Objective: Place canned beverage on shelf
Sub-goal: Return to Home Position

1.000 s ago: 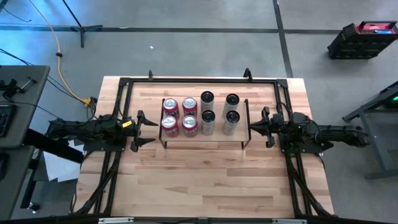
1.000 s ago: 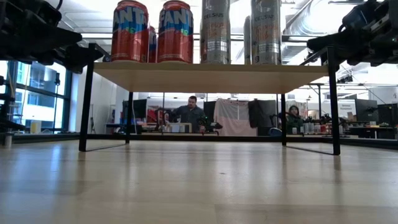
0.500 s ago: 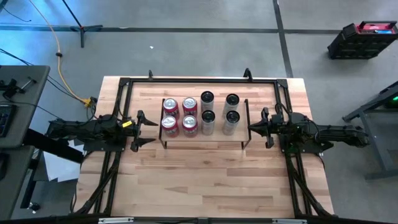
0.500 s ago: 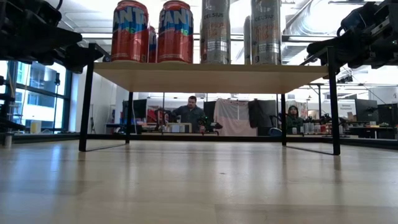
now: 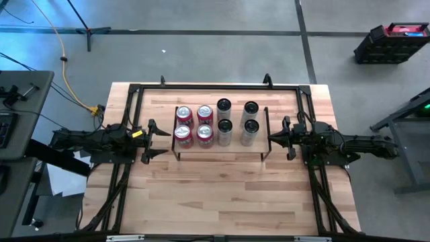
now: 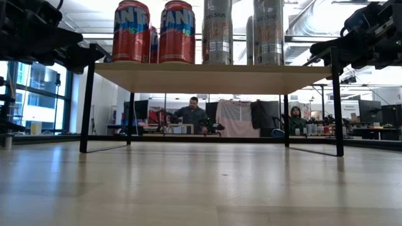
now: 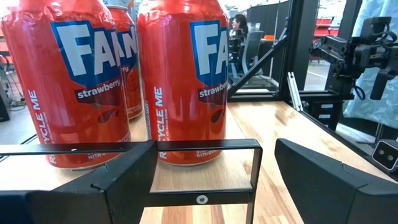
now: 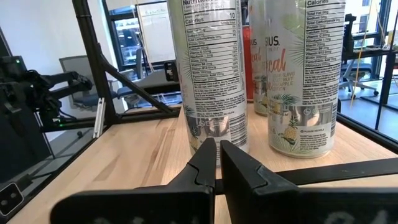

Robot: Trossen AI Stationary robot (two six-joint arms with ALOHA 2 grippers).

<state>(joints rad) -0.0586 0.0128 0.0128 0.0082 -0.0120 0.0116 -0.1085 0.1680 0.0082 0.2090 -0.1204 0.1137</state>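
Nearest me, the wooden table is stretching out under the shelf, which is standing on its thin black legs over the far half of the tabletop. The left gripper is hovering just off the shelf's left end, facing the wire end rail, with its fingers spread wide and nothing between them. The right gripper is hanging just off the right end, its fingers pressed together and gripping nothing.

On the board I'm seeing four red Fanta strawberry cans standing upright in a tight two-by-two block at the left end. Beside them, four tall silver Celsius cans are standing upright in a looser two-by-two over the right half (both labels are reading clearly through the wrist cameras).

Beyond the table, one person is sitting in the room, and a second person is showing farther right.
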